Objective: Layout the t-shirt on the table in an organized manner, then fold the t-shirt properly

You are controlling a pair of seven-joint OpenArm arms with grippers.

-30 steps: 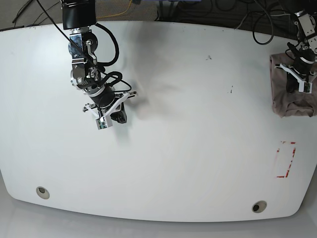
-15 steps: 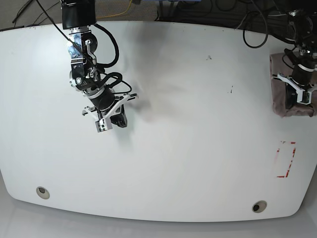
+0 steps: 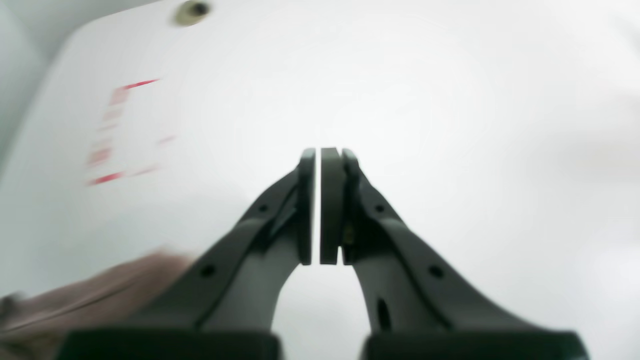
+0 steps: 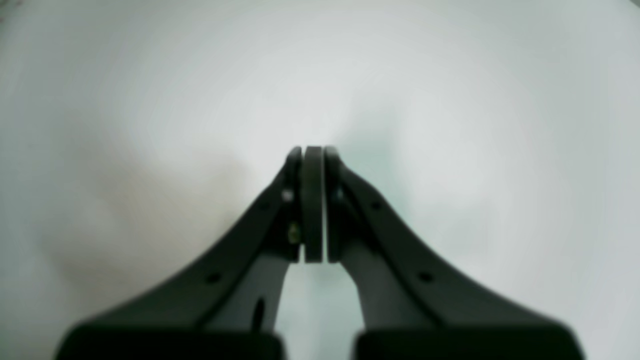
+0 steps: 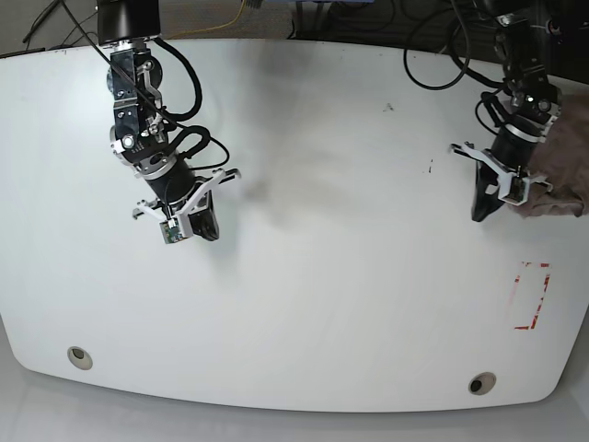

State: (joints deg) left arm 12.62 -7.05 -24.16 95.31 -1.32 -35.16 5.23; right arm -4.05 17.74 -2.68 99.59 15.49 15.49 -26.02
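Fabric shows only at the lower left of the left wrist view: a strip of the shirt [image 3: 85,295], blurred, lying on the table [image 3: 450,100] beside the left gripper [image 3: 320,205], whose jaws are pressed together on nothing; one red tape mark [image 3: 120,130] and one grommet hole [image 3: 190,10] lie further off. From the right wrist, the right gripper [image 4: 312,205] is likewise closed and empty over bare, blurred white table [image 4: 500,100], no cloth in sight. From the base camera, one shirt [image 5: 563,170] sits bunched at the table's [image 5: 368,304] far right edge, partly cut off by the frame. A second ago the left gripper [image 5: 486,204] was over that cloth; it has since swung inward and now hangs just beside it, while the right gripper [image 5: 189,226] has drifted slightly left. I judge the shirt compactly folded and released, both arms pulling clear. Count: two arms, one shirt, two grommet holes [image 5: 80,356], one tape mark [image 5: 532,295].
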